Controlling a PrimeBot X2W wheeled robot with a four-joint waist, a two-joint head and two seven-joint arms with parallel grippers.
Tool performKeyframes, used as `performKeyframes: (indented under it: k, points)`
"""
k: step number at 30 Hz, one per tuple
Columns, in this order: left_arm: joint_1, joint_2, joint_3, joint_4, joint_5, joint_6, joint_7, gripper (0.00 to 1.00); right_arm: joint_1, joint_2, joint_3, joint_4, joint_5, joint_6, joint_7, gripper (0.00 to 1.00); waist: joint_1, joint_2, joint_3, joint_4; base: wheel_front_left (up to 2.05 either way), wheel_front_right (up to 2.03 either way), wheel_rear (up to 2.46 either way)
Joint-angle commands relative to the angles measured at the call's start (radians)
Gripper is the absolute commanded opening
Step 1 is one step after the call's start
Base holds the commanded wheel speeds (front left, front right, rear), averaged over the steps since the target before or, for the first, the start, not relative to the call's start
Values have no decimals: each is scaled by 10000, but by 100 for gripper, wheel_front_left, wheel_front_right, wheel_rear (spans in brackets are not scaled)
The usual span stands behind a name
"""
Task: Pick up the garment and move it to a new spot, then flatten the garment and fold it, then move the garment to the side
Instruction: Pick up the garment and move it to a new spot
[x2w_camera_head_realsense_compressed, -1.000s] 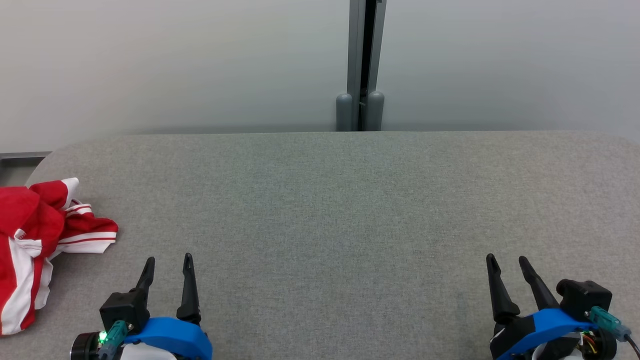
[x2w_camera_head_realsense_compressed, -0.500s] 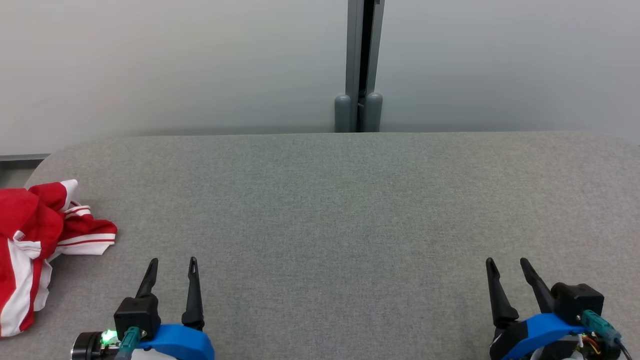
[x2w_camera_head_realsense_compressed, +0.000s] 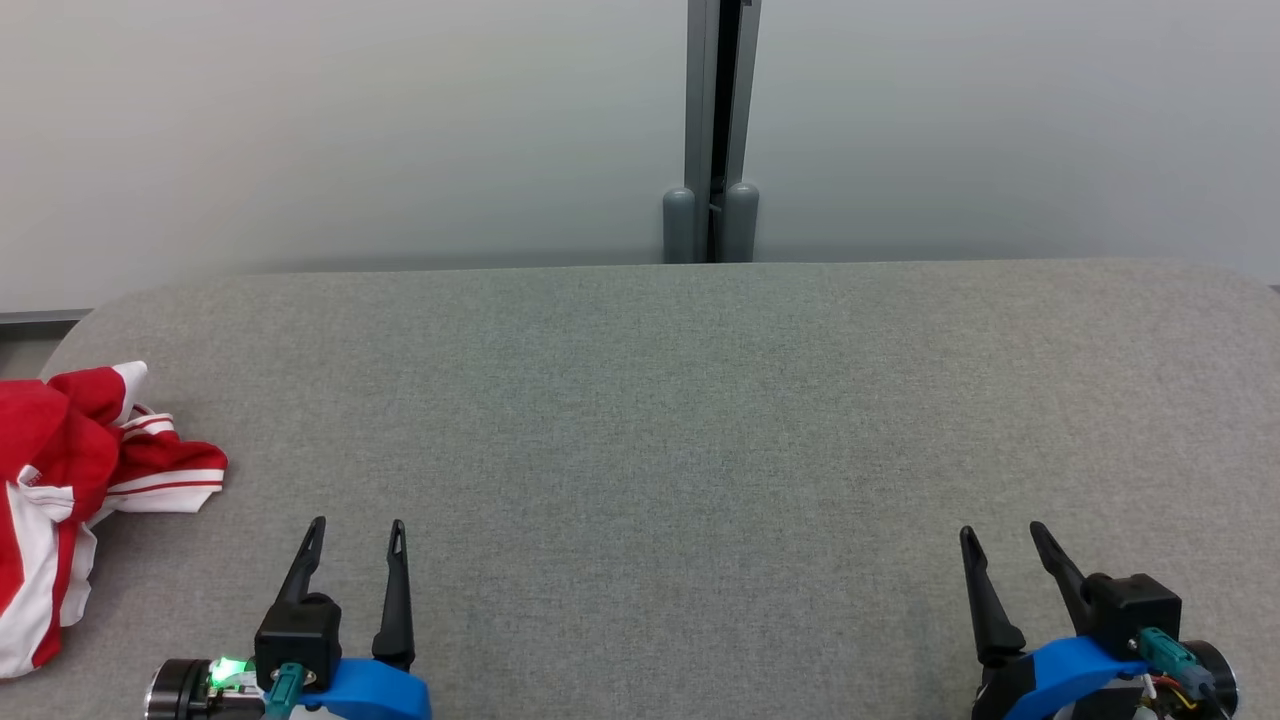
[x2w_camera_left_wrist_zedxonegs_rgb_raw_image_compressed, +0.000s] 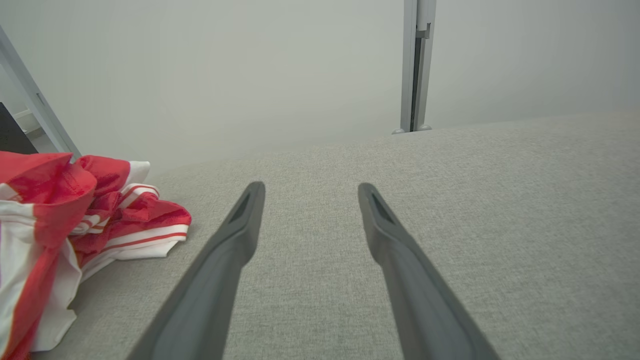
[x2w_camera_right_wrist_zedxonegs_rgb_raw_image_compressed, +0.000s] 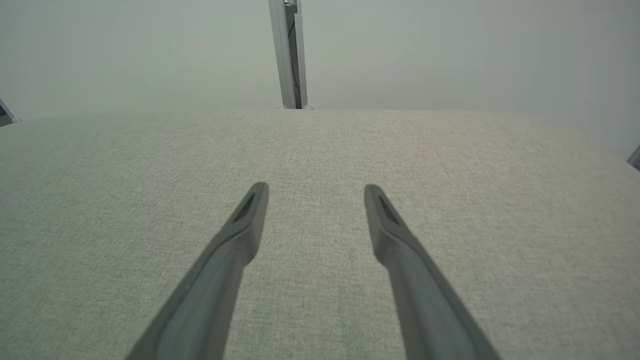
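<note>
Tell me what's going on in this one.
A two-armed robot faces a grey table. A red and white garment lies crumpled at the table's left end, untouched. The left gripper and right gripper hover open and empty over the table's near side, the left one nearer the garment. The pick-up has not begun.

One crumpled red-and-white garment (x2w_camera_head_realsense_compressed: 70, 470). One grey fabric-covered table (x2w_camera_head_realsense_compressed: 660, 400). Two grippers: one left gripper (x2w_camera_head_realsense_compressed: 358, 522) and one right gripper (x2w_camera_head_realsense_compressed: 1001, 528), each with two dark fingers (x2w_camera_left_wrist_zedxonegs_rgb_raw_image_compressed: 235, 250), four in all. One grey upright post (x2w_camera_head_realsense_compressed: 712, 100) with two rounded caps (x2w_camera_head_realsense_compressed: 679, 225) at its foot. Two pale wall panels (x2w_camera_head_realsense_compressed: 350, 120), one on either side of the post.
</note>
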Motion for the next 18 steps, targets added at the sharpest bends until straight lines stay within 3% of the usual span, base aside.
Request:
performKeyframes:
  k: [1,9,18]
  points:
    - [21,14,20,39,195,-17,-85,100,-90,19,-5,26,-220,4,-94,100,0,0,0,3,0,0,0]
    - [10,-196,184,157,273,-14,-121,100,-142,-28,57,-40,-342,4,-129,100,0,0,120,504,0,0,0]
    - [-31,-346,639,353,82,-8,-119,100,-437,6,740,-16,-189,4,-126,100,0,0,556,2537,0,0,0]
